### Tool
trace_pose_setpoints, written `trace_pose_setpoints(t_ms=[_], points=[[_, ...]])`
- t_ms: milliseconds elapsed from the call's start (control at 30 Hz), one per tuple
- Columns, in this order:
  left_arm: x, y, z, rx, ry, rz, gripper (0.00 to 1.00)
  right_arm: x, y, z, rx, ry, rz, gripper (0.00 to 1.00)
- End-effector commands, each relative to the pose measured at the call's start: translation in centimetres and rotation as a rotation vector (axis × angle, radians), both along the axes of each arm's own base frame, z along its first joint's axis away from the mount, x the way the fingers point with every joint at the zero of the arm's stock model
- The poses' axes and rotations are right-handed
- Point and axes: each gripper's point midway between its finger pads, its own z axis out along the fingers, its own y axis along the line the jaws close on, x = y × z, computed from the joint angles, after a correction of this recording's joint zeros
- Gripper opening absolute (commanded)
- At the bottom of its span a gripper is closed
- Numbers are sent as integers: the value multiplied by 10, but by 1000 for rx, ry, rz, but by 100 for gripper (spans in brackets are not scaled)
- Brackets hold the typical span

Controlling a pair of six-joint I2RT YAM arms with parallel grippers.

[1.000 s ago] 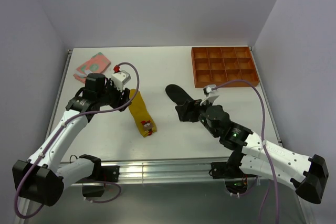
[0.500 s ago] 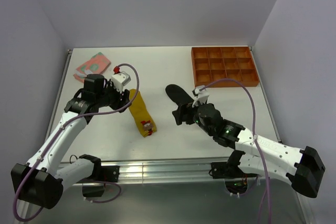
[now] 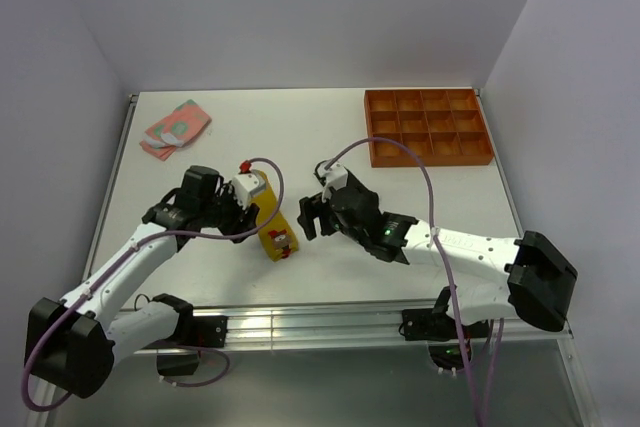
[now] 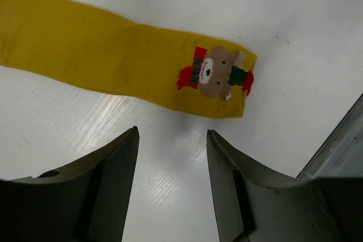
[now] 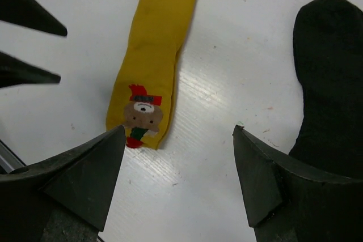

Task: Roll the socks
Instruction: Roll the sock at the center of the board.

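Well, from above, the left claw [image 3: 247, 209] is low beside the yellow sock [image 3: 274, 231], and the right claw [image 3: 308, 217] stands near the sock's other side. The pink sock [image 3: 175, 127] lies well apart, at the far left.

From the left wrist, that claw is released, with nothing between its jaws. The sock lies flat just ahead, its bear patch [image 4: 218, 75] at one end.

From the right wrist, this claw is also released and empty, with the black sock [image 5: 329, 66] beside it.

I judge the roll should begin at one end — pinch the edge squarely and keep the fabric flat. The other claw should press the far part down, otherwise the sock may slide.
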Motion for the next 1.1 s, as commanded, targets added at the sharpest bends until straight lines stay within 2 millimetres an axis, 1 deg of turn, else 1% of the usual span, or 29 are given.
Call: trace_pose_setpoints(t_ms=[0,67,100,200,267,300,367,600,667,700,767,933,1067], points=[[1,-14,6,-5,-78,-104,57,14,-6,31,81,-72,-70,84],[-5,-18,-6,32,-63,-168,57,18,-14,30,94,-57,-106,84],[-5,-17,-10,54,-67,-179,57,21,-23,32,106,-58,-133,83],[-12,-22,-28,105,-46,-249,58,22,-36,33,139,-59,-177,83],[-16,-27,-35,123,-34,-269,56,25,-43,34,158,-56,-205,83],[-16,-30,-40,127,-27,-283,56,25,-47,31,154,-51,-216,82],[-18,-36,-44,128,-25,-295,56,25,-53,30,160,-50,-239,82],[-21,-55,-52,103,-22,-327,55,25,-64,20,143,-41,-276,82],[-22,-63,-55,88,-19,-333,55,26,-67,22,147,-48,-286,82],[-25,-67,-58,83,-1,-332,55,25,-69,20,143,-46,-288,82],[-22,-74,-58,61,-1,-326,54,26,-72,23,148,-50,-295,82],[-21,-80,-62,39,13,-309,53,25,-79,24,150,-55,-306,82],[-22,-85,-59,14,9,-322,53,24,-81,23,153,-55,-309,82]])
